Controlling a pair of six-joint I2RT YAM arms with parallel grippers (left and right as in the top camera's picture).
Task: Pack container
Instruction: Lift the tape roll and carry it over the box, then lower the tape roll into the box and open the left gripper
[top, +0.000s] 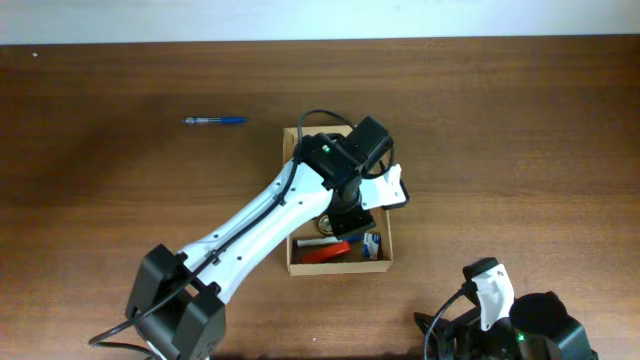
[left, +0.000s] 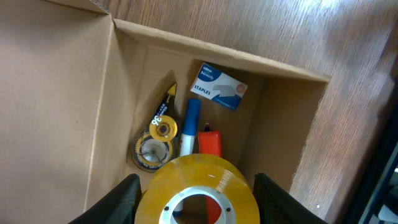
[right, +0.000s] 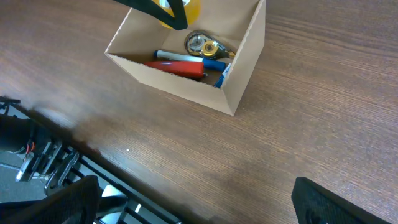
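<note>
The brown cardboard box (top: 340, 270) stands open at mid-table, and also shows in the left wrist view (left: 62, 93) and the right wrist view (right: 174, 84). My left gripper (top: 345, 210) (left: 196, 180) hangs over the box's inside, shut on a yellow tape roll (left: 199, 174) whose edge shows in the right wrist view (right: 189, 9). In the box lie a staples packet (left: 217, 87), a correction-tape dispenser (left: 158, 134), a blue-capped marker (left: 191, 124) and a red marker (left: 209, 143). My right gripper (top: 490, 290) (right: 193, 186) is open and empty near the front edge.
A blue pen (top: 215, 120) lies on the wooden table, left of the box and towards the back. The table's front edge (right: 143, 183) runs close under the right gripper.
</note>
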